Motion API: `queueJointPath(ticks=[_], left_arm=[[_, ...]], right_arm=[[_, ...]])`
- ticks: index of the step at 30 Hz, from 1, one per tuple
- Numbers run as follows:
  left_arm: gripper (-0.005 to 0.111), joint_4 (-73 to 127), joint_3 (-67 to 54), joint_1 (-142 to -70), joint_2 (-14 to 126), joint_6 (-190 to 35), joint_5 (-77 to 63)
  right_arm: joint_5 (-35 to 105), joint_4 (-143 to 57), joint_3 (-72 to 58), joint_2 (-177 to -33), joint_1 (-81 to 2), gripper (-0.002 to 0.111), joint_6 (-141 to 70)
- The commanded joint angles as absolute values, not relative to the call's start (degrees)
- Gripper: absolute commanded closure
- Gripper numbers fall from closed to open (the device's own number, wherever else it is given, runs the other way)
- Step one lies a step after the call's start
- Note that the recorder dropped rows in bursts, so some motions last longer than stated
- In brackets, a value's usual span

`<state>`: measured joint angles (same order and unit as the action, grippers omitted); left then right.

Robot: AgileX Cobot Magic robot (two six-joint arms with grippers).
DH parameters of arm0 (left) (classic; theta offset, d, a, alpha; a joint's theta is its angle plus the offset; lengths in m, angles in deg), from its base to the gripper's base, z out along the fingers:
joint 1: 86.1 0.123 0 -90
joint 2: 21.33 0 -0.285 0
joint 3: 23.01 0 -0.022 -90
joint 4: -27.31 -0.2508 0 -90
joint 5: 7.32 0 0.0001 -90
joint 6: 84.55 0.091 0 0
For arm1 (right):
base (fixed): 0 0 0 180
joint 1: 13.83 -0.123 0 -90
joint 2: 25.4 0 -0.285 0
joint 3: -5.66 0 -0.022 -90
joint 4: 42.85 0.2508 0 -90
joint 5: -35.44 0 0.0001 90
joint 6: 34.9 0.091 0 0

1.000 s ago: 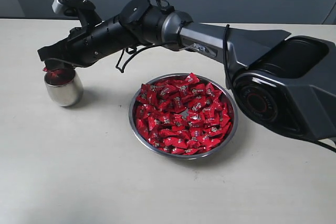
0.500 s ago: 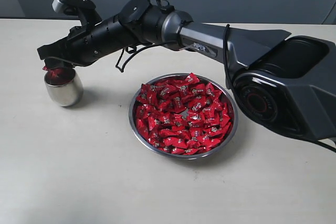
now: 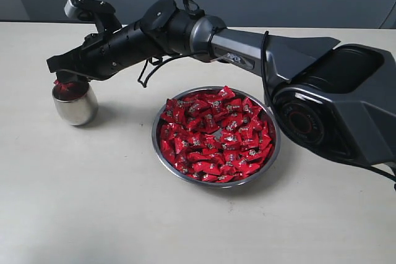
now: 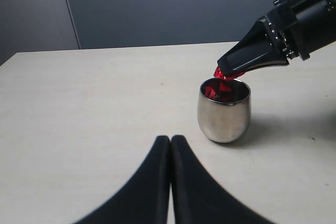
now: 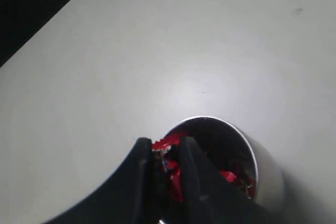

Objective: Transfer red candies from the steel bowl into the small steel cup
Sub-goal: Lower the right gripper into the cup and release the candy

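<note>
Steel: the small steel cup (image 3: 74, 108) stands at the left of the exterior frame on the worktop (image 3: 93, 214). My right end effector (image 3: 62, 80) hangs over its mouth, clamped on a red candy (image 5: 169, 165). The steel bowl (image 3: 213, 184) at centre is heaped with red candies (image 3: 213, 134). My left end effector (image 4: 170, 141) has its fingers together and is empty.

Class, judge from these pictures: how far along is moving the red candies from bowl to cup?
Done: a few red candies already lie in the small steel cup. In hand: the right gripper pinches one candy over the cup's mouth. To do: the steel bowl is heaped full.
</note>
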<state>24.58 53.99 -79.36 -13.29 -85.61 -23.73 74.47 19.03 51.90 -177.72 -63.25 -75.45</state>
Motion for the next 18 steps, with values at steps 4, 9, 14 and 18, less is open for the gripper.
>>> queueJointPath(ticks=[4,9,14,18], left_arm=[[0.106,24.7,54.2,-79.3,-13.5,-85.7,-23.6],[0.106,24.7,54.2,-79.3,-13.5,-85.7,-23.6],[0.106,24.7,54.2,-79.3,-13.5,-85.7,-23.6],[0.106,24.7,54.2,-79.3,-13.5,-85.7,-23.6]], right_arm=[[74.1,18.6,52.2,-177.8,-63.1,0.109,-75.3],[74.1,18.6,52.2,-177.8,-63.1,0.109,-75.3],[74.1,15.0,52.3,-177.8,-63.3,0.109,-76.1],[75.1,3.0,54.9,-177.8,-64.3,0.109,-77.3]])
